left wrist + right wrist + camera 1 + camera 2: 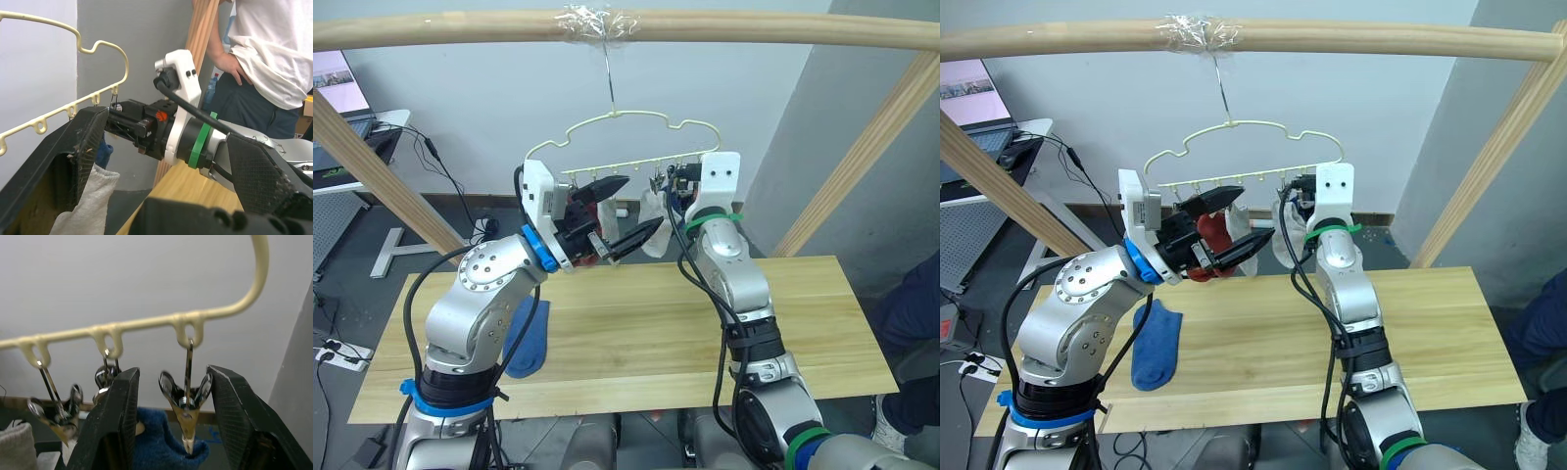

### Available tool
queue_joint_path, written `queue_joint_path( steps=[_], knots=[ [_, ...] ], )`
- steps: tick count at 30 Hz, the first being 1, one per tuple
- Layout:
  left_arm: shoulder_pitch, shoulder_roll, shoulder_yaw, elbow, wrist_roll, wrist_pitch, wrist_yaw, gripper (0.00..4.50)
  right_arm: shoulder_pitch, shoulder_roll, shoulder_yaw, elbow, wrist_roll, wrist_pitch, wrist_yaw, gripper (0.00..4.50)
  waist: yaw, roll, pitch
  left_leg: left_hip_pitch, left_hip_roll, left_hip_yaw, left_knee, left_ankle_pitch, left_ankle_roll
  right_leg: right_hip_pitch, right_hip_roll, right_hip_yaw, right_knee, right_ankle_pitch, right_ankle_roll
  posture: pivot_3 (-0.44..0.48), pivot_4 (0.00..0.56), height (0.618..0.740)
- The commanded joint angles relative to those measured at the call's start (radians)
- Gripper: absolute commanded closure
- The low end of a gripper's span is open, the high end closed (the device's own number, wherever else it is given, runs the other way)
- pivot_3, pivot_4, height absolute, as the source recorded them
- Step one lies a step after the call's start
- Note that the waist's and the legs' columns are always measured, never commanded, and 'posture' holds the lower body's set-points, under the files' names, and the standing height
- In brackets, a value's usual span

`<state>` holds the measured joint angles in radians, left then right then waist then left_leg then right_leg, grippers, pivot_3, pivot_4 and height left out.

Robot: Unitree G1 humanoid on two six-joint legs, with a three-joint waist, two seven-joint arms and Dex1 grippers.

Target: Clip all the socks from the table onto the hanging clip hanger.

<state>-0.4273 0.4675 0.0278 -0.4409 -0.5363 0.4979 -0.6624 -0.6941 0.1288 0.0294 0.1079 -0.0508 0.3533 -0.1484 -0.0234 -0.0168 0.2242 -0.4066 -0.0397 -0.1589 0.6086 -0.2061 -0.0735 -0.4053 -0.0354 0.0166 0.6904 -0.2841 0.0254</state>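
The long light yellowish plank bench [636,323] shows wide bare wood across its right half and front edge, plenty of room there. One blue knit ankle sock [1154,345] lies flat at the bench's 9 o'clock side, near the left edge. Up at 12 o'clock, the thin pale cream wire clip hanger [1234,127] hangs by its hook from the thick wooden pole [1253,37]. Two light grey socks, one blue sock and one rust red sock hang from its bar already. The left end effector [1234,225] is parted wide, with the rust red sock [1209,250] hanging behind it. The right end effector [166,423] is released, its two black fingers [115,426] flanking one small metal clip [186,406] without touching it.
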Motion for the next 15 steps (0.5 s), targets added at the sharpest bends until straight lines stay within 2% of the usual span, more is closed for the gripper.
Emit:
queue_joint_path(
  steps=[1,13,15],
  knots=[
    [-0.012,0.006,0.012,-0.039,-0.008,-0.015,0.003,0.11,-0.027,0.009,0.0,-0.008,0.011,-0.035,0.006,2.24,0.0,0.0,0.0,0.0,0.0,0.0,0.0,0.0,0.0,0.0,0.0,0.0,0.0,0.0,0.0,0.156,0.21,0.74],
    [-0.008,0.002,0.008,-0.048,-0.009,-0.018,0.008,0.11,-0.033,0.006,-0.003,0.008,0.01,-0.044,0.012,2.24,0.0,0.0,0.0,0.0,0.0,0.0,0.0,0.0,0.0,0.0,0.0,0.0,0.0,0.0,0.0,0.16,0.209,0.74],
    [-0.007,0.001,0.007,-0.052,-0.009,-0.017,0.009,0.11,-0.033,0.005,-0.005,0.008,0.012,-0.046,0.014,2.63,0.001,0.0,0.0,0.0,0.0,0.0,0.0,0.0,0.0,0.0,0.0,0.0,0.0,0.0,0.0,0.16,0.212,0.74]
  ],
)
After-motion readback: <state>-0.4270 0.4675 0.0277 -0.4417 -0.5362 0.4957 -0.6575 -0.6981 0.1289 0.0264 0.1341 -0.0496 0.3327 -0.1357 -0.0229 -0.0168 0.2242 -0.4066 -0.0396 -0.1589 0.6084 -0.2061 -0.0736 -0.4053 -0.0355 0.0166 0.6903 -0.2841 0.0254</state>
